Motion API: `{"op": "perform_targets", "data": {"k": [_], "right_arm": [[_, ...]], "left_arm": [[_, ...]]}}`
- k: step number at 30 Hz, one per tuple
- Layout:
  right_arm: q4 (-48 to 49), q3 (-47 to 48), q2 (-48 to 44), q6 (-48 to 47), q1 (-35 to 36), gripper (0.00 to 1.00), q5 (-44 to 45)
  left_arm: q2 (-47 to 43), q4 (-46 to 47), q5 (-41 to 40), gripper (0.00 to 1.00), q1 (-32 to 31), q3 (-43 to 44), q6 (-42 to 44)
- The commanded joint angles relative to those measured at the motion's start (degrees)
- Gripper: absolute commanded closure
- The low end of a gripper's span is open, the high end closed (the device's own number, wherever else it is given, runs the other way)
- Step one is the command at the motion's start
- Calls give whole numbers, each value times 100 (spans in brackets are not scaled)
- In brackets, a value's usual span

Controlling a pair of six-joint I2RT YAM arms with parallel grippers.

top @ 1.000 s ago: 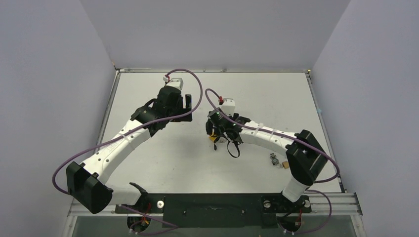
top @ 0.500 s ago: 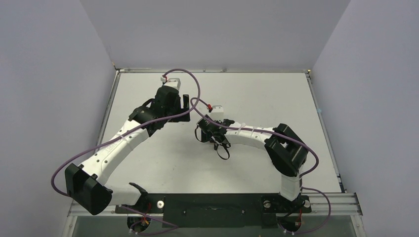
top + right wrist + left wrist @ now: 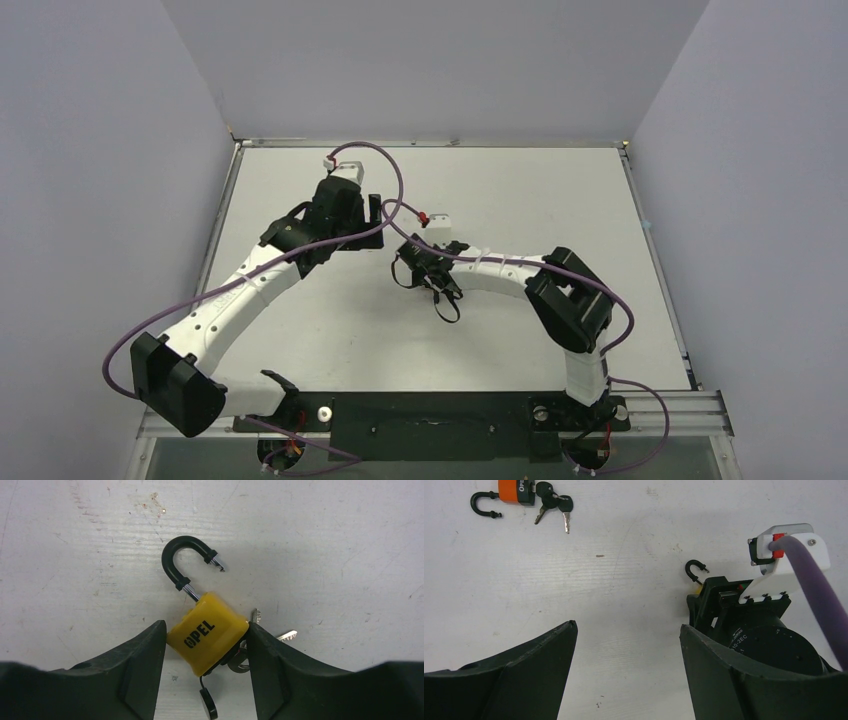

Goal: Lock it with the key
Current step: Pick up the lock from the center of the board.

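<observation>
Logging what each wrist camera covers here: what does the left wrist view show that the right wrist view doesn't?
Only left wrist: an orange padlock, shackle open, keys at its end, and the open, empty left gripper. Only right wrist: the yellow padlock, its body between the right gripper fingers, key blades beside it. Both: that padlock's open black shackle and the white table.

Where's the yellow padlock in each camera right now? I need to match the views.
Right wrist: yellow padlock at centre, clamped in the right gripper, open shackle pointing up.
Left wrist: right of centre; only the shackle and a yellow sliver show at the gripper's tip.
Top external: not visible, hidden under the gripper mid-table.
Shared landmark: the right gripper.
</observation>
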Motion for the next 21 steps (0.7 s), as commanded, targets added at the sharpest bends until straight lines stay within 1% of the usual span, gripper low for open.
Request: {"op": "perform_targets", "data": {"k": [1,2,4,5,6,8,10,12,16,17,19,20,21], "right_arm": [[415,-95,-133,-114,-38,60,287],[475,-189,-168,-165,-53,63,272],[726,-369,-381,-233,-98,77,211],[802,-530,-463,-256,-142,80,195],[973,-629,-645,-297,-212,86,134],[1228,-935,-974,-362,-355,94,-28],[1453,-1214,-1338,-464,-496,98,-199],[1657,-1467,-1723,-645,-595,100,-364],[1874,-1889,-2588,-1092,-638,100,-785],[1872,-1915,-2727,-1220,-643,100,-874],[1763,-1936,-3282,-1372,-656,100,-1079],[1646,-1913,-3416,-1427,-670,100,-1208],[1578,-1896,-3684,-1521,-677,100,-1357]], "left_arm": [[-15,117,80,27,36,-36,-58],[3,126,126,27,49,-44,-54],[57,154,216,27,63,-58,-56],[87,177,252,27,68,-67,-49],[114,195,336,27,79,-72,-42],[152,256,492,27,102,-93,-8],[205,339,741,27,119,-125,68],[279,437,1031,27,118,-130,128],[413,659,2017,27,118,-4,420],[423,687,2331,27,113,42,560],[447,753,2744,27,109,256,812],[454,795,2874,23,109,449,999],[462,812,3088,25,109,550,1084]]}}
